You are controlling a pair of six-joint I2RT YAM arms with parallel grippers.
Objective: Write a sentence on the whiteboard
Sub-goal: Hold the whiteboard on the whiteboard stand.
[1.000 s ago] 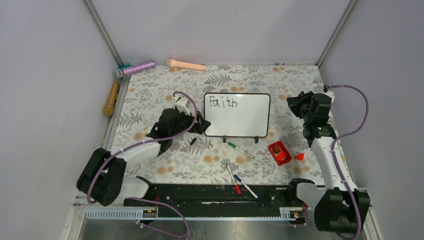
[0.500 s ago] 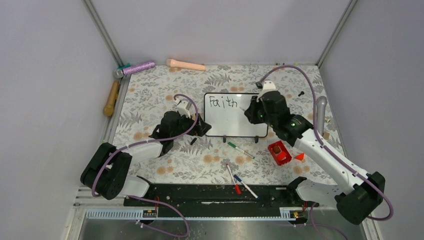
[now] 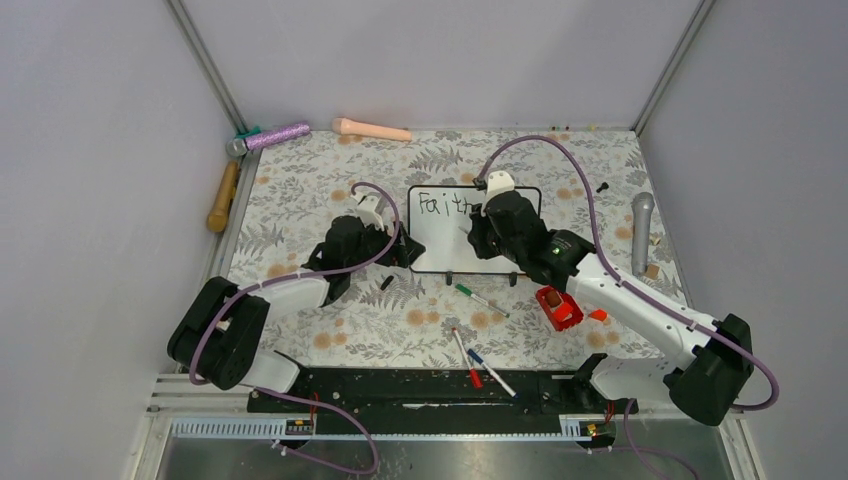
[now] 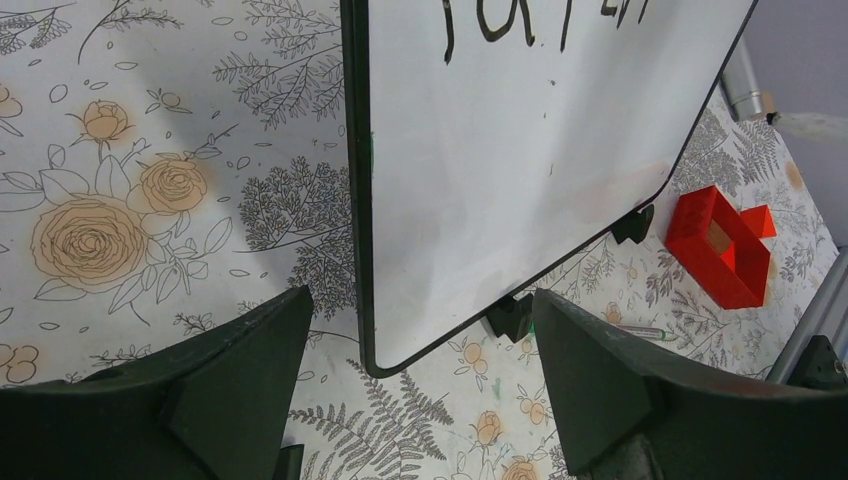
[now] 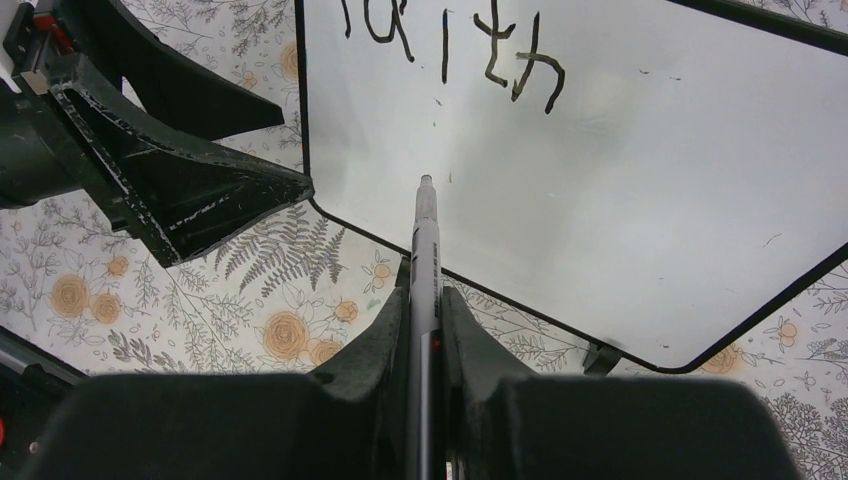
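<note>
The whiteboard stands on its feet at mid table, with only "Faith" written at its top left. It also shows in the left wrist view and the right wrist view. My right gripper is shut on a black marker. Its tip is in the air in front of the board, just below "Faith". My left gripper is open, its jaws either side of the board's lower left corner.
A green marker, a red marker and a blue marker lie in front of the board. A red box sits at the right, a grey microphone beyond it. A black cap lies by the left gripper.
My right arm has swung in from the right side of the table to over the whiteboard, bringing the marker below "Faith". The left gripper has barely moved.
</note>
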